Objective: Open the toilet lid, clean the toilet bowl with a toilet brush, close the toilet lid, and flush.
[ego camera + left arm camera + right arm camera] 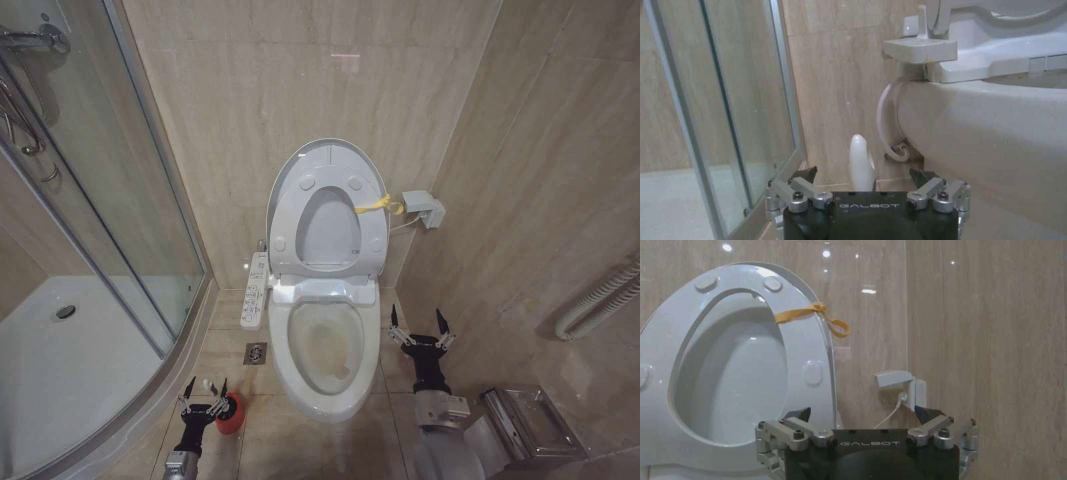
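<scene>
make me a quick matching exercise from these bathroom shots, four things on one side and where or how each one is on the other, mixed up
Things:
1. toilet lid
2. toilet brush
3. right pincer
4. yellow band

States:
A. open, beside the toilet bowl
B. tied on the raised seat's edge
C. raised against the wall
D. between the open left pincer's fingers, not gripped

Pairs: 1-C, 2-D, 3-A, 4-B

Two grippers, same build. Left gripper (865, 182): black body with white "GALBOT" lettering, silver metal finger links held by dark round screws, black pointed fingertips (805, 174). Right gripper (865, 416): same black housing and lettering, same silver links and black tips. From the head camera, black slim wrist on the left gripper (204, 393), silver-grey block and rounded grey arm segment behind the right gripper (420, 326).
</scene>
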`<state>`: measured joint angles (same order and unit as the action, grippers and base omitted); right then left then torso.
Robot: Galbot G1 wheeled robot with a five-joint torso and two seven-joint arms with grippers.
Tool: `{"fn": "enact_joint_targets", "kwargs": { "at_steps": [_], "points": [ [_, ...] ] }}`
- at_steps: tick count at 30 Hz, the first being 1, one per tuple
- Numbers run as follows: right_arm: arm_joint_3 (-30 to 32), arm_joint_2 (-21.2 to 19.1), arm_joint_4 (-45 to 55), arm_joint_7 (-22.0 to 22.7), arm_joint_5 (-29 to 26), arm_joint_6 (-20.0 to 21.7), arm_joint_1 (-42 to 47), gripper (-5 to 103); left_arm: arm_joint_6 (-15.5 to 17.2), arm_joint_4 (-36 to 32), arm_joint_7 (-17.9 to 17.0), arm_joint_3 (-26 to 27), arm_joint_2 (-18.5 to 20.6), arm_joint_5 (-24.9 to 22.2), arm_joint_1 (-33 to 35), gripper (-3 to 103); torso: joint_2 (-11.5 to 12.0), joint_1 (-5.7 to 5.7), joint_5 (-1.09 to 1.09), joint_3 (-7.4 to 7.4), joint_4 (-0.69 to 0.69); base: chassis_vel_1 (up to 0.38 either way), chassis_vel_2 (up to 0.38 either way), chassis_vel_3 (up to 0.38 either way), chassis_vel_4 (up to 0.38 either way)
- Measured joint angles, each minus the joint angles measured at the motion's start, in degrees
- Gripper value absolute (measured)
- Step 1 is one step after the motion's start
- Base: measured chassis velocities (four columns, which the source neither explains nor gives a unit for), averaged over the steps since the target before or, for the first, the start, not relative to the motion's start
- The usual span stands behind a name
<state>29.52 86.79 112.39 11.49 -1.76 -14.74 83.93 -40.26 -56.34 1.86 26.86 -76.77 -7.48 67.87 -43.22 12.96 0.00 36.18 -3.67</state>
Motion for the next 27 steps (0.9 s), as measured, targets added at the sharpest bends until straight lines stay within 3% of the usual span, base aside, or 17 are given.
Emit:
{"fn": "enact_joint_targets", "kwargs": {
  "at_steps": [11, 12, 19, 20, 27],
  "points": [
    [0.0, 0.0, 0.0, 0.0, 0.0, 0.0, 0.0, 100, -0.67, 2.54, 2.15, 0.55, -1.05, -0.58, -1.39, 95, 0.0, 0.0, 0.0, 0.0, 0.0, 0.0, 0.0, 0.0, 0.0],
    [0.0, 0.0, 0.0, 0.0, 0.0, 0.0, 0.0, 100, -0.83, 2.73, 2.67, 0.83, -1.09, -0.85, -1.44, 89, 0.0, 0.0, 0.0, 0.0, 0.01, 0.0, 0.0, 0.0, 0.0],
    [0.0, 0.0, 0.0, 0.0, 0.0, 0.0, 0.0, 100, -2.88, 5.18, 5.56, 1.61, -1.02, -1.69, -2.36, 89, 0.0, 0.0, 0.0, 0.0, 0.0, 0.0, 0.0, 0.0, 0.0],
    [0.0, 0.0, 0.0, 0.0, 0.0, 0.0, 0.0, 100, -3.33, 5.71, 5.98, 1.67, -0.99, -1.69, -2.59, 62, 0.0, 0.0, 0.0, 0.0, 0.0, 0.0, 0.0, 0.0, 0.0],
    [0.0, 0.0, 0.0, 0.0, 0.0, 0.0, 0.0, 100, -4.68, 8.19, 7.11, 1.72, -1.1, -1.55, -3.86, 62, 0.0, 0.0, 0.0, 0.0, 0.0, 0.0, 0.0, 0.0, 0.0]
  ]
}}
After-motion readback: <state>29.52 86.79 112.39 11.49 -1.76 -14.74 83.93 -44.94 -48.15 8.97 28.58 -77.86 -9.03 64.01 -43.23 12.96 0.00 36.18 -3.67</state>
